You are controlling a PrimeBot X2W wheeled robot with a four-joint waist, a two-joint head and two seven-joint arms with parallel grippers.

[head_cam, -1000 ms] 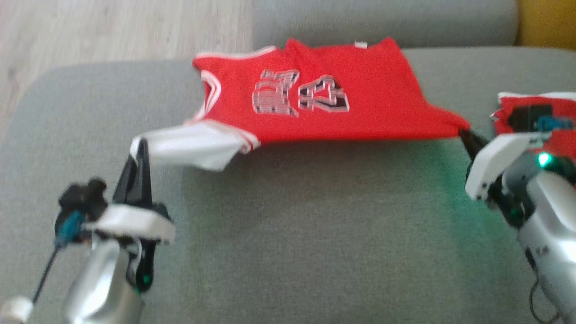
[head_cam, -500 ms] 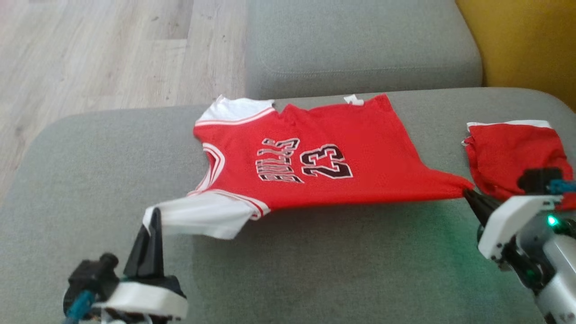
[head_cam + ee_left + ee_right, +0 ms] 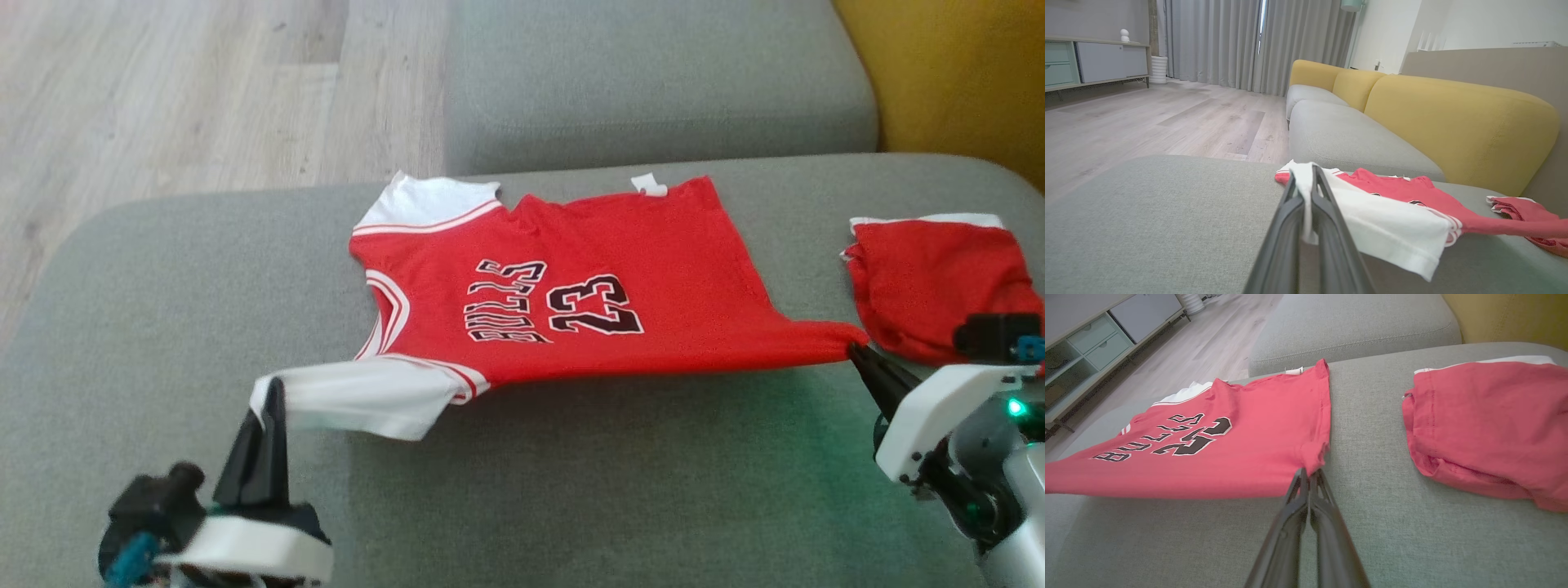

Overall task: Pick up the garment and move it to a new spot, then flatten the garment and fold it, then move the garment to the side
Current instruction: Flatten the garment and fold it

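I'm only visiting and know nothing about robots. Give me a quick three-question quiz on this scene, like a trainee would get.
1. True or false: the left gripper is shut on the jersey's white sleeve.
2. The right gripper pinches the jersey's: A) collar B) red bottom corner C) label.
3. Fill in: the jersey reads BULLS ___.
Key: 1 true; 2 B; 3 23.

Grey sofa seats (image 3: pixel 1351 139), yellow backrests (image 3: pixel 1453 122), pale wood floor (image 3: pixel 1167 122), grey curtains (image 3: pixel 1216 41), low sideboard (image 3: pixel 1098 61).
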